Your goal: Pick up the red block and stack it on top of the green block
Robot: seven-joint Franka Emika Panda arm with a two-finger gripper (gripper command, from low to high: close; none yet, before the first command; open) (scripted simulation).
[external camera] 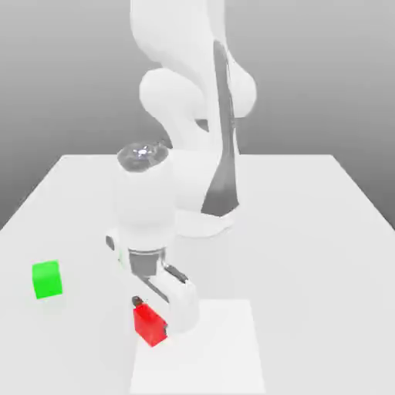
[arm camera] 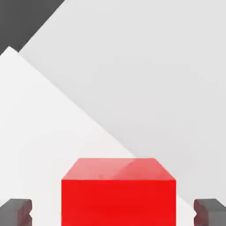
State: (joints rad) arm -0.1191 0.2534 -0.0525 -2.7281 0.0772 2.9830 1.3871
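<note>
Straddling red block (arm camera: 118, 194) | jaws apart, untouching | green block (external camera: 46, 279) well apart

So what's around me rn, besides the obvious stuff: a big white table (external camera: 308, 231), plain matte top, no markings, no clutter. It stretches to both side edges in the exterior view, w/ the far edge running straight across against the bg. There's a brighter white square patch (external camera: 224, 347) on the tabletop at the near edge, roughly mid-width, looks flat & flush w/ the surface; can't tell if it's a separate sheet or just a lighter area. Behind the table is a plain grey backdrop (external camera: 69, 69), lighter up top, darker lower down.
</note>
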